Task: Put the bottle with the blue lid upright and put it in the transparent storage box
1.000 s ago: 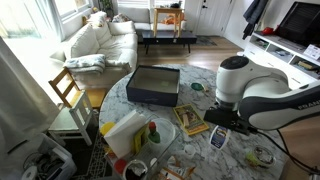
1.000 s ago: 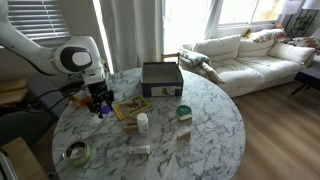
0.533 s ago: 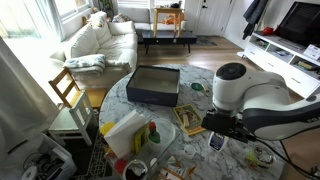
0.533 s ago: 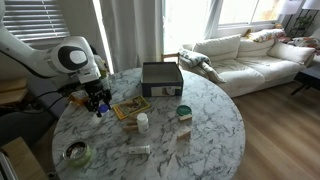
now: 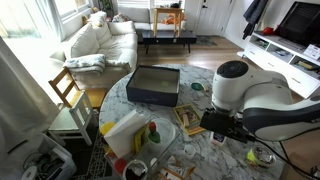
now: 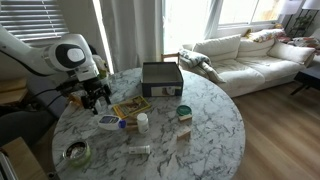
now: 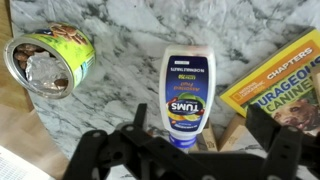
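In an exterior view the white, rounded arm (image 5: pixel 240 90) fills the right of the frame, and its dark gripper (image 5: pixel 222 128) hangs low over the round, grey-veined marble tabletop (image 5: pixel 160 115). Its jaws are too shaded to read but the bottle can be made out just below them. A shallow dark navy box (image 5: pixel 153 85) sits at centre. At the lower-left rim a pale, whitish bin looks like the transparent storage box (image 5: pixel 122 130), though its walls are too blurred to be sure. In the exterior view from the opposite side the arm stands at upper left and the gripper (image 6: pixel 97 98) hovers above the bottle with the blue lid (image 6: pixel 109 122), which lies on its side at left of centre on the tabletop. Just beside it are a yellow book (image 6: pixel 130 107) and 1 small upright white bottle (image 6: pixel 142 122), with a green-topped container (image 6: pixel 183 112) further right. The wrist view alone gives detail. The squat, glossy white plastic bottle (image 7: pixel 187 95) lies flat at centre, its blue-marked label reading TUMS and its rounded end toward the top of the frame. The gripper (image 7: pixel 200 130) comes in from the bottom, spread wide, with 1 black finger (image 7: pixel 140 122) on each side of the bottle's lower end. Neither finger touches it, and the gripper holds nothing. An opened round tin (image 7: pixel 50 65) with a peeled foil lid lies at upper left, and the book's yellow cover shows at right.
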